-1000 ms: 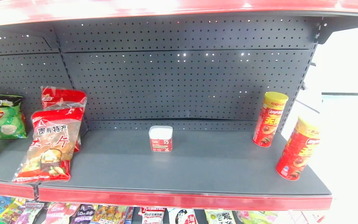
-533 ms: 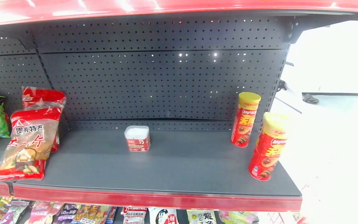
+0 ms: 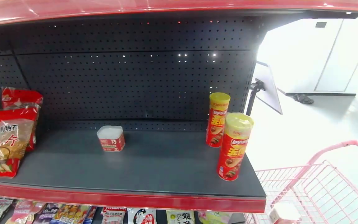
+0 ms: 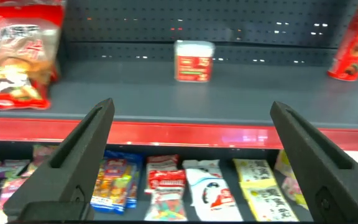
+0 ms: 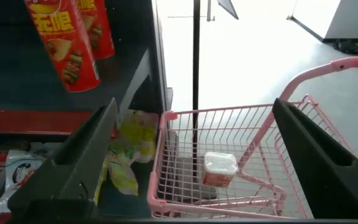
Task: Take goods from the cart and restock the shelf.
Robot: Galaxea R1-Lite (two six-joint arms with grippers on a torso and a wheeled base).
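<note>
A pink wire cart [image 3: 318, 186] [image 5: 229, 162] stands right of the shelf, with a small white-lidded red tub [image 5: 219, 169] [image 3: 280, 213] in it. On the dark shelf board [image 3: 154, 165] stand a matching tub [image 3: 111, 138] [image 4: 193, 60] and two red chip cans with yellow lids [image 3: 233, 146] [image 3: 218, 119]; the front one also shows in the right wrist view [image 5: 67, 46]. My left gripper [image 4: 191, 162] is open in front of the shelf's red edge, nothing between its fingers. My right gripper [image 5: 197, 162] is open above the cart, apart from the tub.
Red snack bags [image 3: 6, 137] [image 4: 14, 53] lean at the shelf's left end. Several packets [image 4: 185, 186] lie on the level below. A sign on a pole [image 3: 267, 90] stands beyond the shelf's right end; the floor behind is open.
The head camera has swung right: everything on the shelf shifted left in the picture and the pink cart came into view. The goods themselves have not moved.
</note>
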